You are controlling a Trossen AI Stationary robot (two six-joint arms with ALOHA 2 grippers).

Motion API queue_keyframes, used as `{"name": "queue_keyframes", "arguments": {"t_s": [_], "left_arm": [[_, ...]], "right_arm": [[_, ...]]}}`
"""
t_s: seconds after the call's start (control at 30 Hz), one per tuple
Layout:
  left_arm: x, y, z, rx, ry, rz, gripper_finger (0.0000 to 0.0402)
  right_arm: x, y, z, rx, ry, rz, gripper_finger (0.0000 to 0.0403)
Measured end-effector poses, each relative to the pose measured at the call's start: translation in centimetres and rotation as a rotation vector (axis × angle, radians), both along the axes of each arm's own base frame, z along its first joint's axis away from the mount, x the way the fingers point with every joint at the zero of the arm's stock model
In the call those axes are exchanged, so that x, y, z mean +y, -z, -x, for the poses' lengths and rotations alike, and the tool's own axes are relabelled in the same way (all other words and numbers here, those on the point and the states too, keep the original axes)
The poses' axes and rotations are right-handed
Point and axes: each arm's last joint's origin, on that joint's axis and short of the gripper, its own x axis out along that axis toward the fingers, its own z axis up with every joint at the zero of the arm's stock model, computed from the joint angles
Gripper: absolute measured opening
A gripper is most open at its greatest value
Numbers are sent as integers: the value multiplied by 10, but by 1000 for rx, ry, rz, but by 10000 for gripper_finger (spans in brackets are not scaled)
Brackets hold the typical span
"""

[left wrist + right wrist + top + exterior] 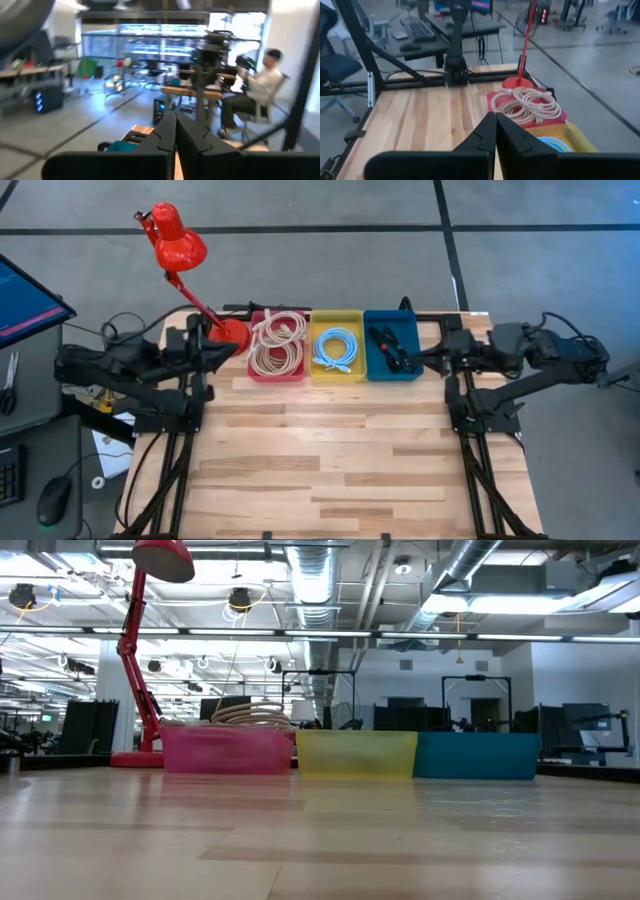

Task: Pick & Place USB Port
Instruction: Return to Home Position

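Three bins stand in a row at the table's far edge: a pink bin (277, 345) with coiled beige cables, a yellow bin (337, 345) with a light blue cable, and a blue bin (392, 345) holding small black items (388, 348). I cannot tell what those items are. My left gripper (228, 346) is shut and hovers level beside the pink bin's left side, near the lamp base. My right gripper (422, 360) is shut at the blue bin's right side. In the wrist views both finger pairs are closed on nothing (175, 134) (495, 131).
A red desk lamp (175, 240) stands with its base (230, 333) at the far left corner, its head reaching out past the table's far edge. The bare wooden tabletop (330, 450) stretches from the bins to the near edge. A person (250, 95) sits in the room beyond.
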Motion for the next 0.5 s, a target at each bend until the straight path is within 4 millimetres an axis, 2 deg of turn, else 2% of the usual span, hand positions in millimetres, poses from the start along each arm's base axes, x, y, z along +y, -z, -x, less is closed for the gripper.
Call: {"name": "queue_keyframes", "arguments": {"t_s": [0.23, 0.5], "left_arm": [[-4, -2, 19, 2, 75, -73, 7], [1, 5, 38, 65, 81, -136, 8]], "right_arm": [[-4, 8, 22, -67, -12, 23, 0], [-11, 21, 49, -114, 1, 44, 0]]}}
